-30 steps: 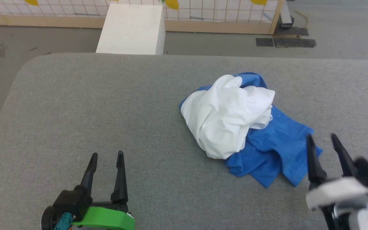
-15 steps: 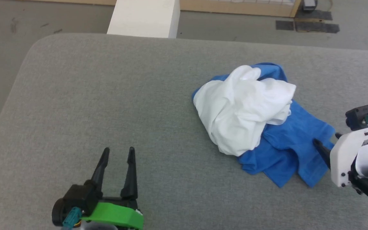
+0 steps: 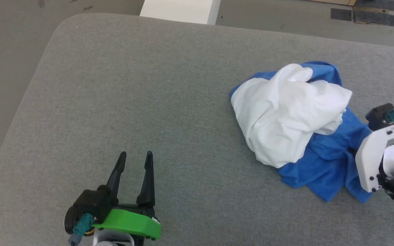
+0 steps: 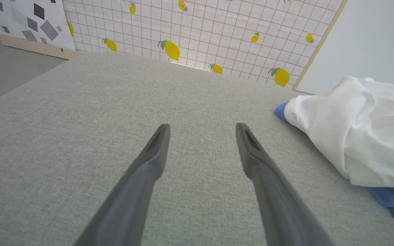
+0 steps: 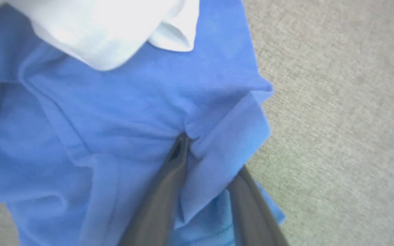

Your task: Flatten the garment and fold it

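The garment lies crumpled at the right of the grey padded table, its white body heaped over the blue sleeves. In the right wrist view my right gripper pinches a fold of the blue sleeve; one finger lies on top and the other is partly under the cloth. From the head, its white wrist mount sits over the garment's near right edge and covers the fingers. My left gripper stands open and holds nothing at the table's front, well left of the garment.
A white box stands on the floor beyond the table's far edge. A lemon-patterned grid panel backs the room. The table's rounded left corner drops to grey floor.
The head camera has swung, shifting the whole picture right and up. My right gripper has tipped down onto the blue sleeve edge and drawn its fingers in on a fold. The left gripper stays open.
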`<state>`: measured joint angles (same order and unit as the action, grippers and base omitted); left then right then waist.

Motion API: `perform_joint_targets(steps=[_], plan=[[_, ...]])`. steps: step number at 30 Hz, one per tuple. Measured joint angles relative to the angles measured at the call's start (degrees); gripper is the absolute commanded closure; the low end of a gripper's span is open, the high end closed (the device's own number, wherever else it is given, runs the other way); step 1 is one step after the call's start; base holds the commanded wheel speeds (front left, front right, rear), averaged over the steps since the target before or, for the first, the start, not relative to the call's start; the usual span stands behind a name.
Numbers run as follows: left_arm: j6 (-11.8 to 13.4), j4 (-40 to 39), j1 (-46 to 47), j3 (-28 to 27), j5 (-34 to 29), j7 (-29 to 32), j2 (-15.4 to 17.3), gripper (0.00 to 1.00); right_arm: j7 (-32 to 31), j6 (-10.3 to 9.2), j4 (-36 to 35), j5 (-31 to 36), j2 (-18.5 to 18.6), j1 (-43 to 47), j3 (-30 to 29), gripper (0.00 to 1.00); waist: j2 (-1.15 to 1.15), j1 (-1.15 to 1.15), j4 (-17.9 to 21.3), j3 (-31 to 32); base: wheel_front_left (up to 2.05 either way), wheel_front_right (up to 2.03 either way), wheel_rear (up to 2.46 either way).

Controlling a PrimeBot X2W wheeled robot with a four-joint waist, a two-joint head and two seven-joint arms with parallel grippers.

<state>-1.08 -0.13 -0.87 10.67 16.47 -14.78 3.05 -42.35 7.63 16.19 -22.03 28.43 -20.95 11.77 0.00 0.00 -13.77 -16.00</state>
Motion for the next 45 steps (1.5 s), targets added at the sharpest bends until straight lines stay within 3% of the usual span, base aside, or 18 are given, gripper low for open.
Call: perform_joint_targets(steps=[6,14,20,26,29,33,38,39,40,41,42,45], plan=[[0.41,0.37,-0.01,-0.74,0.26,0.00,0.00,0.00,1.43,-0.01,1.51,-0.87,-1.32,-1.43,-1.02,1.00,0.00,0.00,0.20,0.86,0.00,0.00,0.00],[0.38,0.21,-1.54,-2.93,-0.33,0.00,0.00,0.00,5.04,-0.03,-0.02,-3.98,-6.04,-6.80,-11.55,1.00,0.00,0.00,3.66,4.67,0.00,0.00,0.00],[0.33,-0.22,-2.94,-3.76,-0.62,0.00,-0.02,0.00,1.79,-0.03,-5.25,-3.49,-3.71,-6.65,-20.41,1.00,0.00,0.00,7.90,6.89,0.00,0.00,0.00],[0.29,-0.43,-2.89,-2.74,-0.62,0.00,-0.03,0.00,-1.86,-0.04,-7.86,-1.12,-3.27,5.83,-34.86,1.00,0.00,0.00,10.08,6.94,0.00,0.00,0.00],[0.03,0.02,-2.88,-2.77,-0.86,0.00,-0.03,0.00,-2.45,-0.05,-7.39,0.71,-5.66,14.85,-39.98,1.00,0.00,0.00,9.94,6.01,0.00,0.00,0.00],[-0.67,0.74,-2.81,-3.25,-1.09,0.00,-0.04,0.00,-1.15,-0.08,-3.92,0.57,-10.63,21.71,-41.49,1.00,0.00,0.00,9.16,4.89,0.00,0.00,0.00],[-1.31,1.51,-2.60,-4.17,-1.45,0.00,-0.04,0.00,3.44,-0.18,-2.96,0.91,-10.67,21.91,-39.12,1.00,0.00,0.00,9.31,4.49,0.00,0.00,0.00],[-1.38,1.56,-2.59,-4.21,-1.45,0.00,-0.04,0.00,3.81,-0.26,-2.85,0.91,-10.48,21.67,-38.46,0.97,0.00,0.00,9.48,4.58,0.00,0.00,0.00],[-1.38,1.60,-2.58,-4.17,-1.44,0.00,-0.04,0.00,4.12,-0.37,-2.82,0.89,-10.32,21.25,-37.80,0.74,0.00,0.00,9.67,4.68,0.00,0.00,0.00],[-1.40,1.64,-2.57,-4.08,-1.44,0.00,-0.04,0.00,4.35,-0.42,-2.91,0.80,-10.06,20.47,-36.77,0.22,0.00,0.00,9.91,4.83,0.00,0.00,0.00],[-1.40,1.70,-2.56,-3.99,-1.43,0.00,-0.04,0.00,4.46,-0.41,-3.04,0.59,-9.60,19.61,-35.67,0.00,0.00,0.00,10.13,5.01,0.00,0.00,0.00],[-1.37,1.97,-2.57,-3.59,-1.25,0.00,-0.04,0.00,3.19,-0.38,-4.39,-1.10,-7.94,17.08,-32.68,0.00,0.00,0.00,10.77,5.67,0.00,0.00,0.00]])
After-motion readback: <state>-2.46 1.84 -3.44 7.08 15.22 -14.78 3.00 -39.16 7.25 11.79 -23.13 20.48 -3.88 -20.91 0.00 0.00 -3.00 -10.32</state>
